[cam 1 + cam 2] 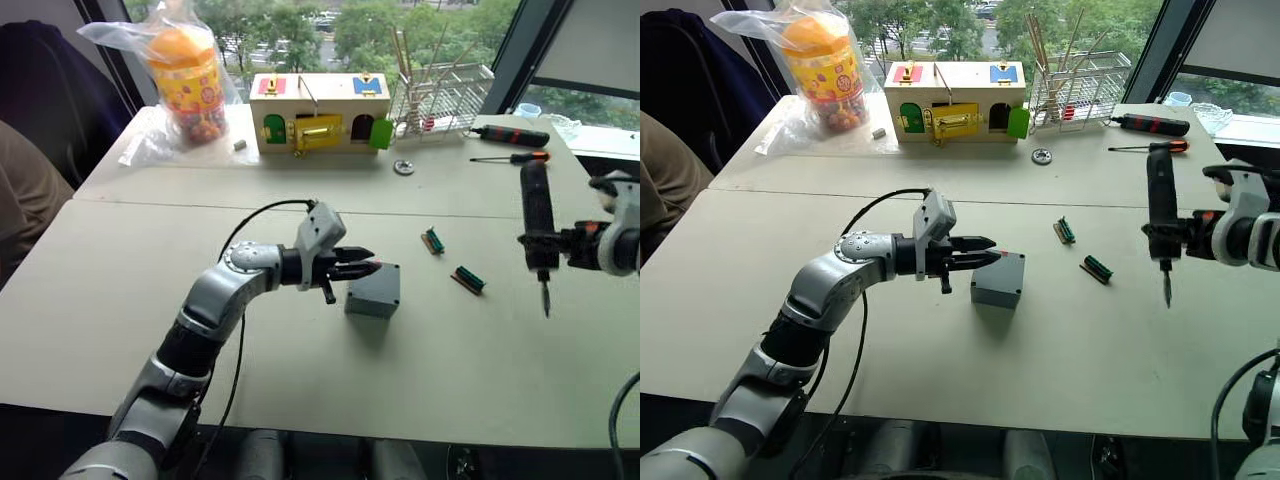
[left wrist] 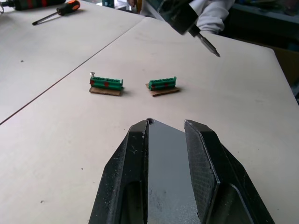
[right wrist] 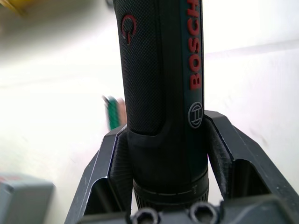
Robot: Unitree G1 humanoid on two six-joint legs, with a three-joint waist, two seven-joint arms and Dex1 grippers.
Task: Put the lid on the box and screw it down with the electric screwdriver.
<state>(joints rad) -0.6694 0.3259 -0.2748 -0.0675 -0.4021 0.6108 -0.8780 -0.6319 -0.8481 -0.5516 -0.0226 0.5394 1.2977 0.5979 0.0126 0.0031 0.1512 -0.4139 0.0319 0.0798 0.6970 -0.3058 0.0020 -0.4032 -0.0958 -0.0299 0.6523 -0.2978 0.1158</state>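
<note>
Left eye view showed the left pincer (image 1: 362,267) part open above the box (image 1: 375,291) mid-surface (image 1: 300,380), open room around it; the right pincer (image 1: 541,241) gripped the electric screwdriver (image 1: 537,215) upright near the right edge.

bench (image 1: 120,310): pale, two tops butted, seam running across between near and far halves
box (image 1: 374,289): grey, on the near top, about centre, lid on it
terminal blocks: two small green ones (image 1: 433,240) (image 1: 468,280) on brown bases, right of the box, apart from each other
wooden box (image 1: 320,112): far top, centre, coloured doors and a brass latch
wire rack (image 1: 440,98): just right of the wooden box, sticks standing in it
hand screwdrivers: black-and-red (image 1: 512,135) and orange-handled (image 1: 512,158), far right
metal disc (image 1: 404,167): in front of the rack
bagged jar (image 1: 186,75): far left, orange lid, clear plastic bag
small grey piece (image 1: 240,145): beside the bag
</note>
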